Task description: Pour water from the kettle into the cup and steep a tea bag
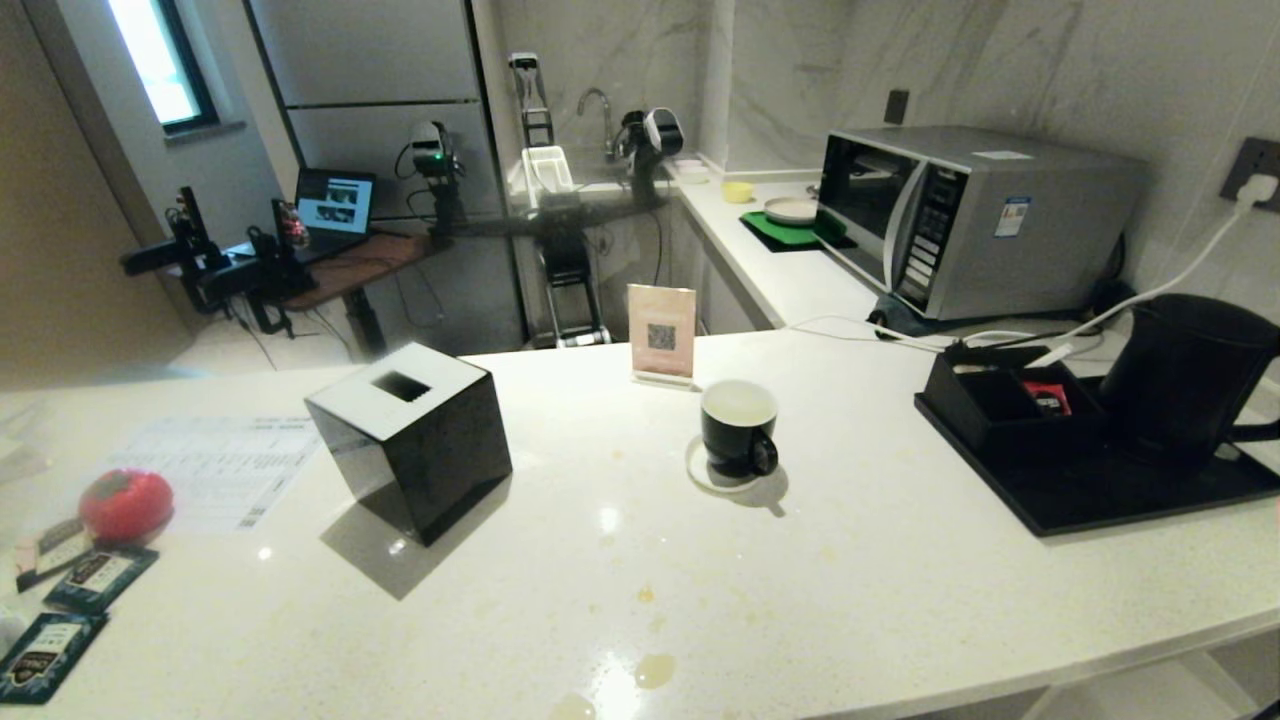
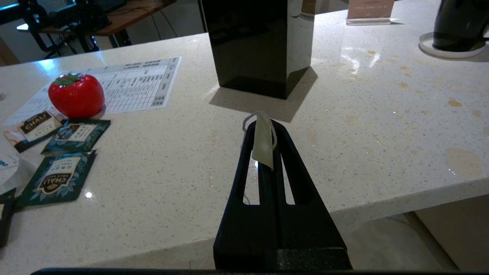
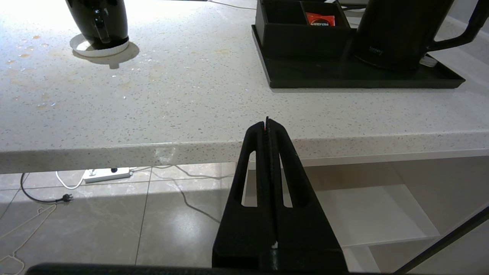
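At the bottom centre of the left wrist view the left gripper [image 2: 267,128] fills the foreground, its black fingers pressed together on the tea bag [image 2: 263,142], whose pale tag and a loop of thin white string stick out at the fingertips. It hangs over the near part of the white counter [image 2: 344,126]. In the right wrist view the right gripper [image 3: 267,124] sits bottom centre, fingers closed flat against each other with nothing between them, just off the counter's front edge, above the floor. Neither arm shows in the head view. There the cup [image 1: 738,428] stands on a white coaster at the centre, pale inside. The kettle [image 1: 1185,380] stands at the right edge on a black tray [image 1: 1100,500], beside a black compartment box [image 1: 1000,395]. A black cube [image 1: 410,440] sits left of centre, and teal packets [image 1: 50,650] lie at lower left
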Robot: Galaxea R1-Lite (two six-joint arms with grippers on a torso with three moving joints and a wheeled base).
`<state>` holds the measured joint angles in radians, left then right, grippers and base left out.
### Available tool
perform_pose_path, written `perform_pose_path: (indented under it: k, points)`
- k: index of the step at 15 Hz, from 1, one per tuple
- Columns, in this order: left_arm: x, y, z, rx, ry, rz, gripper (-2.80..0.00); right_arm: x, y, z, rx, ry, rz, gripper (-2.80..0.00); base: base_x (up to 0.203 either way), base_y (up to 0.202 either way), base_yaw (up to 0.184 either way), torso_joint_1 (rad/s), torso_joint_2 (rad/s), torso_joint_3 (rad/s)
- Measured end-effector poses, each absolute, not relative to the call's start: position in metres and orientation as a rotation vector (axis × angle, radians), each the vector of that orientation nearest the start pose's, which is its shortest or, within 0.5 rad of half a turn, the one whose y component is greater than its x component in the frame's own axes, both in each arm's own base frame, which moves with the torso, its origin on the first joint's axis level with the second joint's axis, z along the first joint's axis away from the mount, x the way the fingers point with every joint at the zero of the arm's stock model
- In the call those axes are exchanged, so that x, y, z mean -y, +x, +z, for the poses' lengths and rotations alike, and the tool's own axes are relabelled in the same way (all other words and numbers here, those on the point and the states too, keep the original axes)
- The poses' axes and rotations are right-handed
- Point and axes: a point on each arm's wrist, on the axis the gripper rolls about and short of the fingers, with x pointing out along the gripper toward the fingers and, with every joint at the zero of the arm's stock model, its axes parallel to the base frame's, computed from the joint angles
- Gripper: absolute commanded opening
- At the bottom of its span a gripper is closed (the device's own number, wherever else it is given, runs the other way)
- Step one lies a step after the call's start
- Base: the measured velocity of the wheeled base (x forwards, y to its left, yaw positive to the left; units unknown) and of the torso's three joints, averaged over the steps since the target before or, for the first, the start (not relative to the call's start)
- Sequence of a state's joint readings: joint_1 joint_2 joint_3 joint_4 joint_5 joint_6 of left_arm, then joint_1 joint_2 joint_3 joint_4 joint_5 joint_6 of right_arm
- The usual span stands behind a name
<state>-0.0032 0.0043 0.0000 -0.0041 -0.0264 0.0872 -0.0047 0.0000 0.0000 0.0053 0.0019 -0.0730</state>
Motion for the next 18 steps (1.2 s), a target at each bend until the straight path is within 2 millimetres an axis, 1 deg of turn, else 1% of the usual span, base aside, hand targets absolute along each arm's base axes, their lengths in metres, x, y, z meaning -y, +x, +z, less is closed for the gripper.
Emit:
perform_pose_path:
  k: [2, 7, 18]
  points:
    - [0.0005, -0.0227, 0.0760, 0.004, 0.086, -0.027, -2.80, -0.0002, -0.0228, 0.0750, -0.005, -0.073, -0.002, -2.80, 0.000, 0.000, 0.000, 0.000, 0.00, 0.000]
    - [0.0000, -0.0227, 0.0756, 0.000, -0.026, -0.006, -2.80, -0.0002, -0.0228, 0.0750, -0.005, -0.073, -0.002, -2.80, 0.000, 0.000, 0.000, 0.000, 0.00, 0.000]
    - [0.0000, -0.0228, 0.0756, 0.001, -0.032, -0.004, -2.80, -0.0002, -0.0228, 0.0750, -0.005, -0.073, -0.002, -2.80, 0.000, 0.000, 0.000, 0.000, 0.00, 0.000]
